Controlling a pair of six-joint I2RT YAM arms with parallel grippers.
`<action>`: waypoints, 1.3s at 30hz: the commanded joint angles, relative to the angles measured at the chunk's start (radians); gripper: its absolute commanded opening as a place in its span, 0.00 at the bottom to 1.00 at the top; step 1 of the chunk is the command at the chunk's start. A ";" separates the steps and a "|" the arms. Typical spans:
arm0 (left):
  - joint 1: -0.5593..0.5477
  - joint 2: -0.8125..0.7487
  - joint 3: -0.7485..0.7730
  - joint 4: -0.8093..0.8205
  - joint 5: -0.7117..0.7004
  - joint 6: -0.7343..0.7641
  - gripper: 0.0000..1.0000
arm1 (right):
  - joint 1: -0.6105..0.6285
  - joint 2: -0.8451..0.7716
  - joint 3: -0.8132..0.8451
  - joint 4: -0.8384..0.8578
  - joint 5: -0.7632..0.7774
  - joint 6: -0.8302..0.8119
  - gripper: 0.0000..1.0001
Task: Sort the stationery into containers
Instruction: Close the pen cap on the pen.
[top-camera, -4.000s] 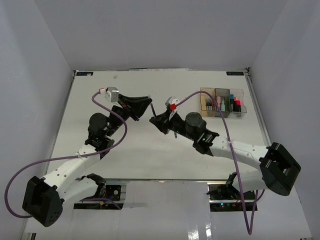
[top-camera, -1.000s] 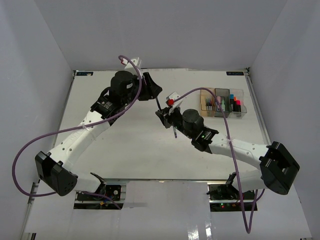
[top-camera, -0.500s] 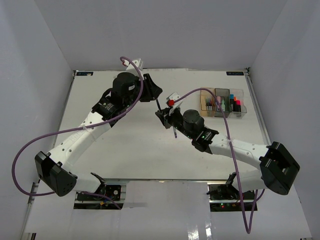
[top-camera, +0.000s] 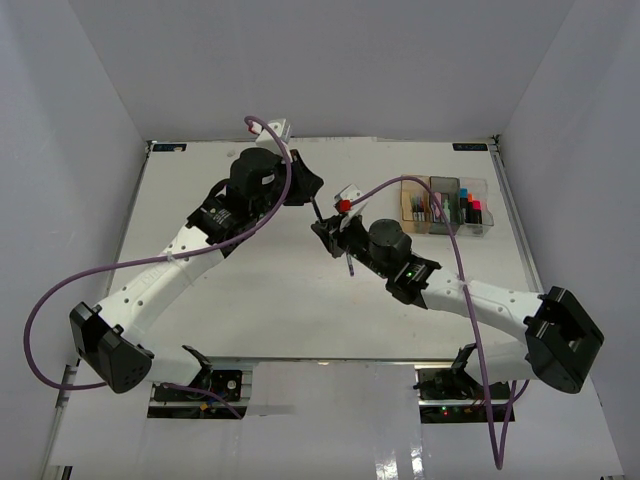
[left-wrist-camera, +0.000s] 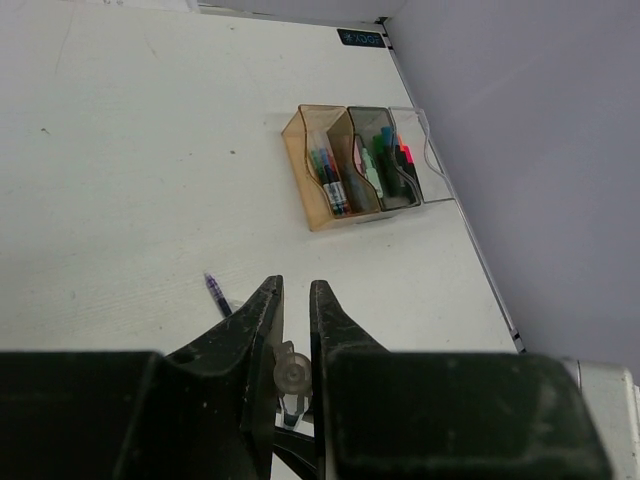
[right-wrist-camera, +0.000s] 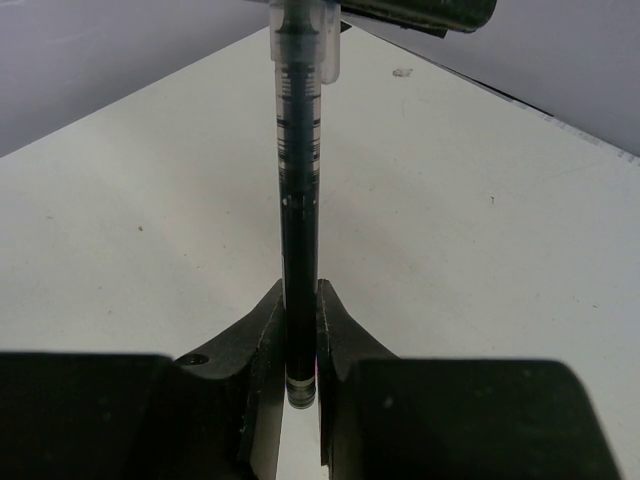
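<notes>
My right gripper (top-camera: 333, 238) (right-wrist-camera: 300, 300) is shut on the lower end of a thin dark pen (right-wrist-camera: 300, 200) and holds it upright above the table. My left gripper (top-camera: 317, 202) (left-wrist-camera: 295, 290) comes from above and is shut on the pen's clear cap (left-wrist-camera: 290, 373) (right-wrist-camera: 303, 40). Three adjoining bins stand at the far right: amber (top-camera: 415, 205) (left-wrist-camera: 318, 180), smoky grey (top-camera: 443, 203) (left-wrist-camera: 370, 165) and clear (top-camera: 473, 208) (left-wrist-camera: 424, 160). They hold pens, pastel markers and highlighters. A purple-tipped pen (left-wrist-camera: 217, 294) (top-camera: 350, 265) lies on the table under the right arm.
The white table (top-camera: 250, 290) is walled by white panels on three sides. Both arms meet over the table's middle, with purple cables looping around them. The bins sit close to the right edge (top-camera: 510, 215).
Since four seconds ago my left arm has swung up and over the pen and closed on its cap. In the last second both arms have barely shifted.
</notes>
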 joint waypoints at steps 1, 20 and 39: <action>-0.011 -0.036 0.001 -0.010 -0.014 -0.005 0.17 | -0.003 -0.048 0.009 0.069 -0.008 0.004 0.10; -0.016 -0.047 -0.062 0.002 0.052 -0.088 0.09 | -0.004 -0.083 0.045 0.121 -0.001 -0.032 0.09; -0.025 -0.031 -0.108 0.014 0.101 -0.117 0.01 | -0.004 -0.090 0.098 0.158 -0.038 -0.089 0.08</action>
